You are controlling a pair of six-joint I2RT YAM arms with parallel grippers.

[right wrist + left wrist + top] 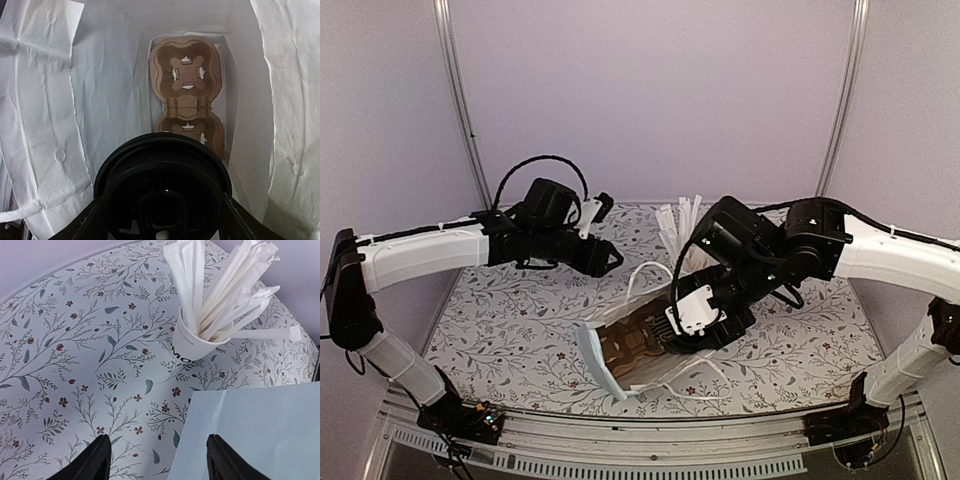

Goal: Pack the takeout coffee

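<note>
The takeout coffee (162, 190) shows in the right wrist view as a cup with a black lid. My right gripper (162, 217) is shut on it, one finger on each side. It hangs inside the open white paper bag (45, 125), above a brown cardboard cup carrier (186, 75) at the bag's bottom. In the top view my right gripper (695, 320) reaches into the bag's mouth (595, 360) and hides the cup. My left gripper (157, 460) is open and empty over the table, its right finger over the bag's side (260, 430). It also shows in the top view (605, 255).
A white paper cup full of tall white wrapped sticks (192, 342) stands on the floral tablecloth (75, 365) behind the bag, also in the top view (682, 225). The bag's white handles (650, 275) lie loose around its mouth.
</note>
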